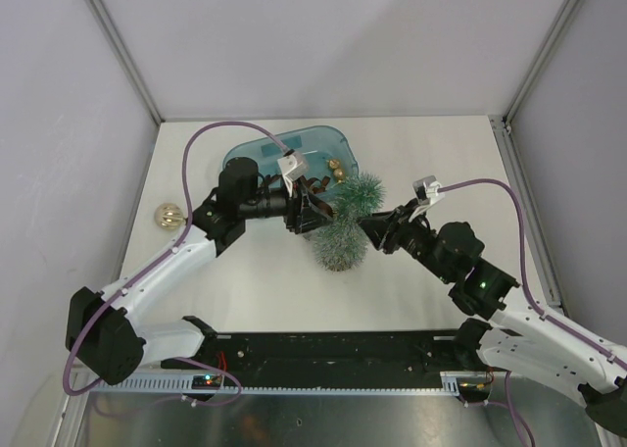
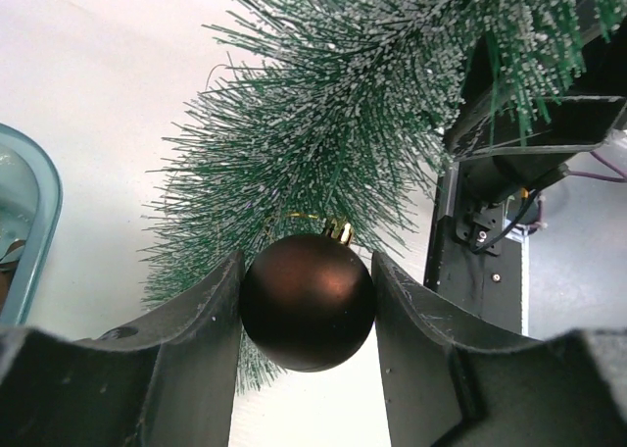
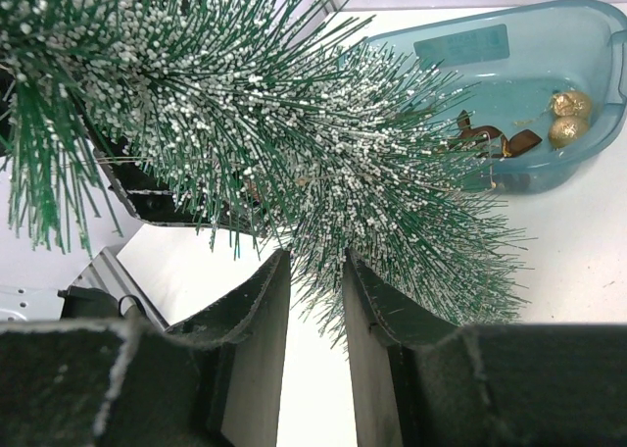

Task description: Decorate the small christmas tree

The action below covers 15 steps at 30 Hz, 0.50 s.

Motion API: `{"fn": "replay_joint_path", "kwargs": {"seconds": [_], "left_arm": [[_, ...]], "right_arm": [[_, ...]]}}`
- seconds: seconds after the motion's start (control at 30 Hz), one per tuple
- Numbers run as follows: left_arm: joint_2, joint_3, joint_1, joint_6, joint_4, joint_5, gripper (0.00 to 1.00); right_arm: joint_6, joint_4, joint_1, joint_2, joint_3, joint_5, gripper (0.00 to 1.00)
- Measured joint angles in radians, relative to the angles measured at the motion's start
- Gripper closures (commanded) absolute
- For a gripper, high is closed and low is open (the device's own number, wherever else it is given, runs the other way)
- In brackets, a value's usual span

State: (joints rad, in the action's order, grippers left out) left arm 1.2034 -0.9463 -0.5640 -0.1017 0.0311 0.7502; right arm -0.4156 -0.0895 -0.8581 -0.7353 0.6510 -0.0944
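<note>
Your left gripper (image 2: 307,271) clamps a dark brown ball ornament (image 2: 308,310) at the needles of the small christmas tree (image 1: 345,233), mid-frame in the overhead view. Your right gripper (image 3: 315,263), fingers narrowly parted, waits at the needles on the tree's right. The blue tub (image 1: 257,153) sits just above.

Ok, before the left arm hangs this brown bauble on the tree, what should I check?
1. Brown bauble clamped between the left gripper's fingers: ok.
2. Bauble's gold cap points into the small christmas tree: ok.
3. Hanging loop hooked on a branch: cannot tell, needles hide it.
4. Right gripper closed on the tree's needles, steadying it: not yet.
5. Tree base flat on the table: cannot tell.
6. Spare gold baubles waiting in the blue tub: ok.
</note>
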Motion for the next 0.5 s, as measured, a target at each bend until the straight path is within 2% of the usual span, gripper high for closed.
{"fn": "replay_joint_path", "kwargs": {"seconds": [0.5], "left_arm": [[-0.011,0.0,-0.003,-0.023,-0.03,0.043,0.83]], "right_arm": [[-0.003,-0.003,0.0,-0.006,0.0,0.006,0.68]]}}
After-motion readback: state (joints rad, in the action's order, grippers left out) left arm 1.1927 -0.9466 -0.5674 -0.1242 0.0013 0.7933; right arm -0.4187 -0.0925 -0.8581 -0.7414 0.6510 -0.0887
